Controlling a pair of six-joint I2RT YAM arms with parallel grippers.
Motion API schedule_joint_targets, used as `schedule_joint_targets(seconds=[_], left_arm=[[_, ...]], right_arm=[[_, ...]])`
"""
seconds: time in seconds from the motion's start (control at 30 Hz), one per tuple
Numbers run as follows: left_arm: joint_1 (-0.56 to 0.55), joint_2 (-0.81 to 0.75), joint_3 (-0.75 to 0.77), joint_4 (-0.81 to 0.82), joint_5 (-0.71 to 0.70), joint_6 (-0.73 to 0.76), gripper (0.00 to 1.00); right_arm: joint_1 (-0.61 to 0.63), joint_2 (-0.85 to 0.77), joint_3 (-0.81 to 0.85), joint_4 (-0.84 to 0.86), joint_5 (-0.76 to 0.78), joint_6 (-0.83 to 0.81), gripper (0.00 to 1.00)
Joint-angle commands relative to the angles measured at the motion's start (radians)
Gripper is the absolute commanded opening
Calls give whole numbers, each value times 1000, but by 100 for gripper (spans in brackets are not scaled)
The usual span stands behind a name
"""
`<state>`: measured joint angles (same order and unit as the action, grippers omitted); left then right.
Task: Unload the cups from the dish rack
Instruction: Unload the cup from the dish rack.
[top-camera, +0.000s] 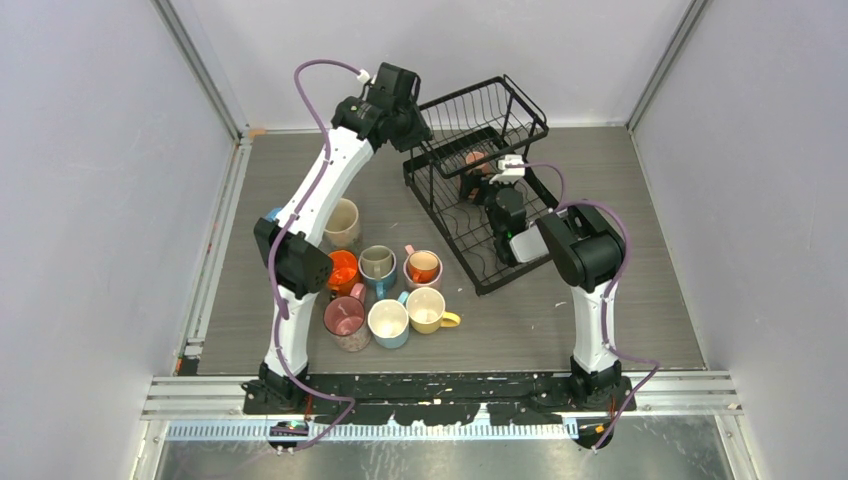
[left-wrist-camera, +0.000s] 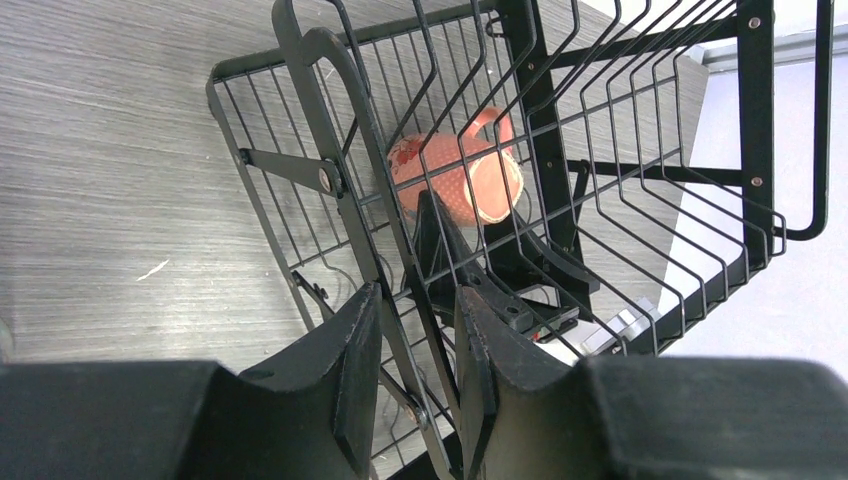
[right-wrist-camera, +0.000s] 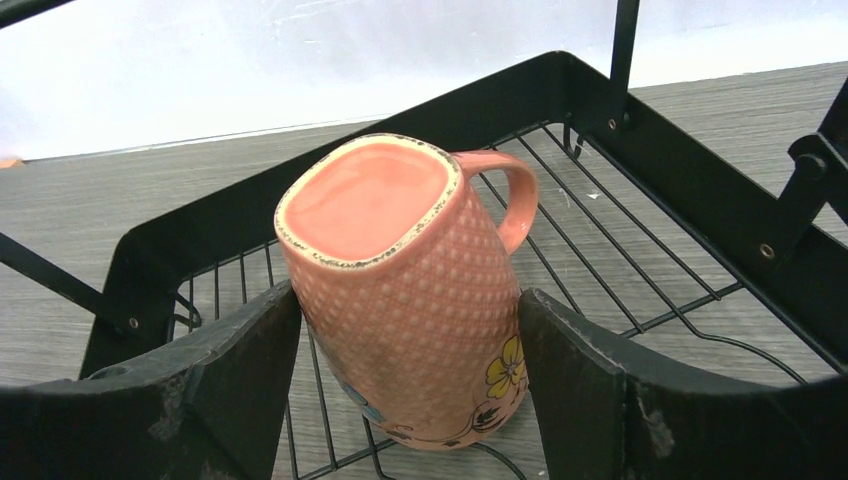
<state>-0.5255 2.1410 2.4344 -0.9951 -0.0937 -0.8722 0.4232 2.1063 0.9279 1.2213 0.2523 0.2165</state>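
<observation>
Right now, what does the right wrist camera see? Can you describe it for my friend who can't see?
A salmon-pink mug with a yellow flower sits bottom-up and tilted on the wire floor of the black dish rack, right between the right arm's two black fingers. They're squeezing it.

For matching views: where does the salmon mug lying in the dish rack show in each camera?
Top external: salmon mug in the rack's lower tray, right of centre, only partly visible.
Left wrist: upper centre, seen through the wires.
Right wrist: centre foreground, tilted, handle to the right.
Shared landmark: the black wire dish rack around it.
</observation>
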Motion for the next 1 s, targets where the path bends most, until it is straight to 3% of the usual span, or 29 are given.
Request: schedule_joint_targets(seconds=[0.0,0.8,0.97], left_arm=[[-1,-20,-2,-16,47,-15,0],[16,-19,-51,27,28,-52,0],[18,-18,-53,28,33,-54,0]], right_arm=[[5,-62,-23,71,18,-30,63],[35,-254,-298,134,84,-52,63],[46,-301,-360,144,102,-52,70]])
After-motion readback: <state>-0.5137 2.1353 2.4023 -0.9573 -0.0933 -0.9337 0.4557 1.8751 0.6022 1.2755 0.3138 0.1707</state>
